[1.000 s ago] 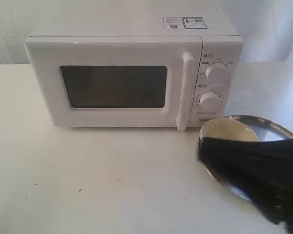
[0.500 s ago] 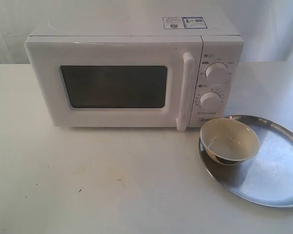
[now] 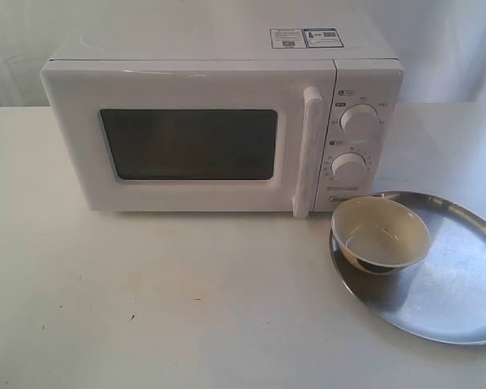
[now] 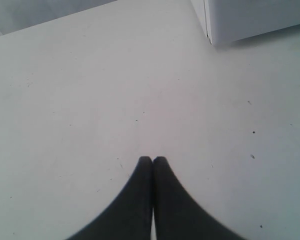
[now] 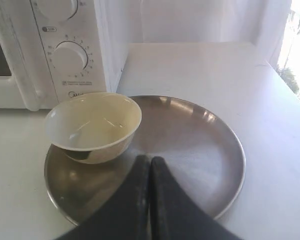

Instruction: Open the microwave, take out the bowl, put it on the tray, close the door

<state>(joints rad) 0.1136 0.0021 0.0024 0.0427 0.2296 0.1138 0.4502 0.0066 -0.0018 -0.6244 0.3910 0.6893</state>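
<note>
The white microwave (image 3: 219, 121) stands at the back of the table with its door (image 3: 186, 142) shut and the tall bar handle (image 3: 308, 150) flush. The small cream bowl (image 3: 381, 233) sits on the left part of the silver tray (image 3: 454, 292), to the right in front of the microwave. In the right wrist view the bowl (image 5: 92, 125) rests on the tray (image 5: 200, 145), and my right gripper (image 5: 150, 161) is shut and empty above the table, well back from it. My left gripper (image 4: 152, 160) is shut over bare table, holding nothing. Neither arm shows in the exterior view.
White tabletop (image 3: 162, 300) stretches in front of the microwave. A corner of the microwave (image 4: 240, 20) shows in the left wrist view. The table's right edge (image 5: 295, 100) lies beyond the tray, with a bright window there.
One second ago my right arm covered the bowl and tray from the lower right; it has since drawn back out of the exterior view. Bowl, tray and microwave have not moved.
</note>
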